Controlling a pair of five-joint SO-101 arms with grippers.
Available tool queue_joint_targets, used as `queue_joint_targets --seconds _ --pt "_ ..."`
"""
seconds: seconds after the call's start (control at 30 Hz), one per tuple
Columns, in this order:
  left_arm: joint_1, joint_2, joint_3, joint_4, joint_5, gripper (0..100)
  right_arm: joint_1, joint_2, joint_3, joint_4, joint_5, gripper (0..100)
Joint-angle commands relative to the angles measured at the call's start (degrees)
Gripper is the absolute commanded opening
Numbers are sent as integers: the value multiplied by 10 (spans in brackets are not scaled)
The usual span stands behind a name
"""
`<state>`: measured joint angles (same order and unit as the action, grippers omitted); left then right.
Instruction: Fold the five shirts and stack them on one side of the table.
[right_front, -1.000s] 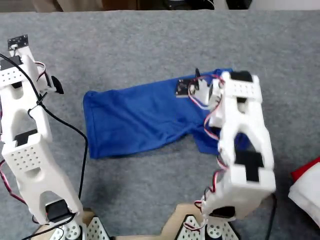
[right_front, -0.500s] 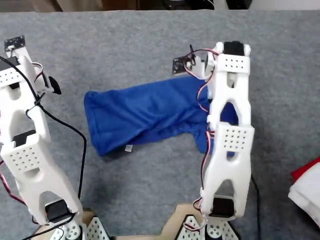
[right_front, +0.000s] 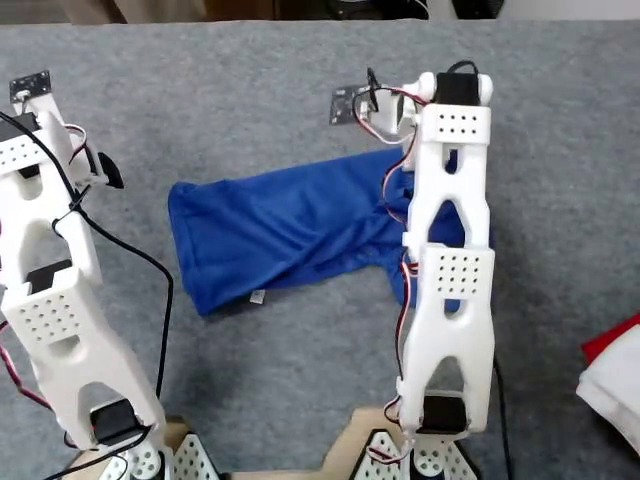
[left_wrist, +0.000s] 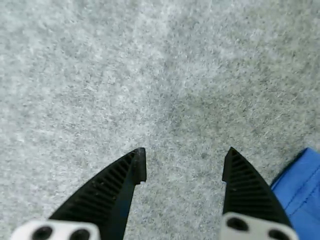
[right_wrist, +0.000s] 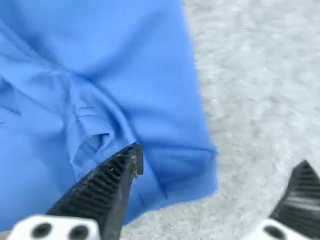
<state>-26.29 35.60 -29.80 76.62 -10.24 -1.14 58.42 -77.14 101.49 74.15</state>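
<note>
Blue shirt (right_front: 290, 235) on the tabletop (right_front: 250, 90) is now more rumpled at its near hem, and the right end effector (right_wrist: 220, 160), open and empty, now stands over its far edge, so folding looks barely begun.

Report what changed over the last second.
The right arm stretched out toward the far edge of the table, its open jaws now over the edge of the blue shirt. The shirt's near hem shifted, baring a white tag. The left arm stayed put, jaws open.

Shirt (right_front: 290, 230) partly under right arm (right_front: 450, 290), cloth (right_front: 618, 385) cropped
</note>
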Motion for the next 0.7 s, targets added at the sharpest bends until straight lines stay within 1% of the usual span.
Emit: queue_joint_targets --seconds 0.0,0.1,0.27,0.3,0.33,0.43,0.5,0.57,0.67 --pt "-1 -6 -28 -4 -5 260 13 -25 -45 10 -41 449" --pt "-1 -6 -28 -4 -5 260 27 -80 15 11 -54 364" --pt "-1 -6 -28 -4 -5 260 41 -231 264 9 -66 78" --pt "-1 -6 -28 -4 -5 260 42 -262 319 9 -66 35" --pt "-1 -6 -28 -4 -5 260 43 -294 370 8 -65 19" --pt "-1 -6 -28 -4 -5 260 51 -373 501 5 -64 38" --pt "-1 -6 -28 -4 -5 260 60 -410 562 -11 -63 44" --pt "-1 -6 -28 -4 -5 260 76 -425 613 -40 -63 43" --pt "-1 -6 -18 -8 -5 260 86 -410 662 -93 -62 43"
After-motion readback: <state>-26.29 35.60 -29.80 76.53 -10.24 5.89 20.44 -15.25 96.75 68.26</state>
